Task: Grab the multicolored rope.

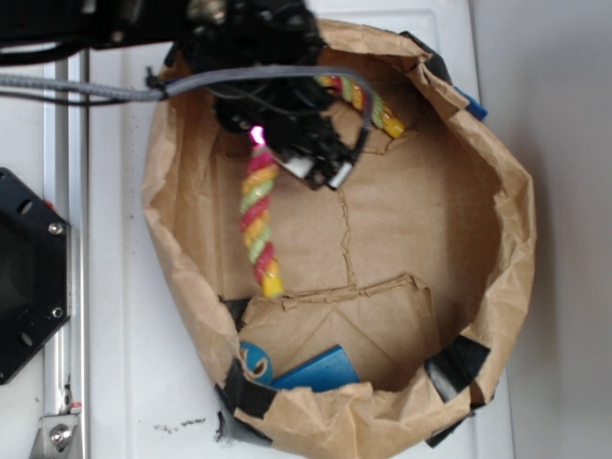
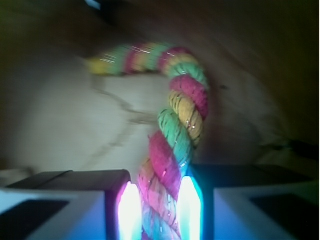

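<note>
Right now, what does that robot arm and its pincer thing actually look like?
The arm is matte black and boxy, reaching in from the top left. A grey braided cable loops along it. The gripper is black with pale blocky fingers. In the wrist view their inner edges glow pink and cyan, and a small pink light shows from outside.

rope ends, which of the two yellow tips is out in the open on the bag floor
The tip at the lower end of the multicolored rope, bare on the bag floor; the other end curls under the grey cable.
</note>
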Robot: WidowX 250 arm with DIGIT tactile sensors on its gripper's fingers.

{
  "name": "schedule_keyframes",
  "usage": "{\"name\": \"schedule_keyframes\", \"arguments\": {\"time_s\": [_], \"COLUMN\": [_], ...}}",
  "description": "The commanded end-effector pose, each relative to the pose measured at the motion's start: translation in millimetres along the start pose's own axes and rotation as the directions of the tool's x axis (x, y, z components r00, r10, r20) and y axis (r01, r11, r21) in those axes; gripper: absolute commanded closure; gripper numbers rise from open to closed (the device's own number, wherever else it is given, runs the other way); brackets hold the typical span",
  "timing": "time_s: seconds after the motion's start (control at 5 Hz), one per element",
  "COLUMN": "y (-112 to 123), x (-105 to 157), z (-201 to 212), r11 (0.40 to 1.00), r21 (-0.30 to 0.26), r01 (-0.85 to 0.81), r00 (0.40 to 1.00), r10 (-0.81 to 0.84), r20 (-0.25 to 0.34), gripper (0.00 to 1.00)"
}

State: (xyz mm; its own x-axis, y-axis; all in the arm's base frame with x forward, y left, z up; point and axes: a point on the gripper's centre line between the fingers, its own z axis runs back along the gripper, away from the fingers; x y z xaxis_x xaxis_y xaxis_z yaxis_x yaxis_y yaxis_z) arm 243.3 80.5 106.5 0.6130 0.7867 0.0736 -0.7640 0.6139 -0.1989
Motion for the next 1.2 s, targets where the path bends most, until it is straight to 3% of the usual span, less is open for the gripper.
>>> {"name": "schedule_keyframes", "arguments": {"time_s": [0.0,0.2,0.6,1.0], "y": [-77,-84,-75,-67], "x": [12,7,-18,-27], "z": [63,78,92,90], "r11": [0.995,0.987,0.967,0.968], "r21": [-0.024,-0.039,-0.015,0.025], "r01": [0.101,0.156,0.254,0.251], "r00": [0.993,0.984,0.966,0.968], "r10": [-0.102,-0.159,-0.255,-0.250], "r20": [-0.052,-0.079,-0.045,-0.023], "gripper": [1.00,1.00,1.00,1.00]}}
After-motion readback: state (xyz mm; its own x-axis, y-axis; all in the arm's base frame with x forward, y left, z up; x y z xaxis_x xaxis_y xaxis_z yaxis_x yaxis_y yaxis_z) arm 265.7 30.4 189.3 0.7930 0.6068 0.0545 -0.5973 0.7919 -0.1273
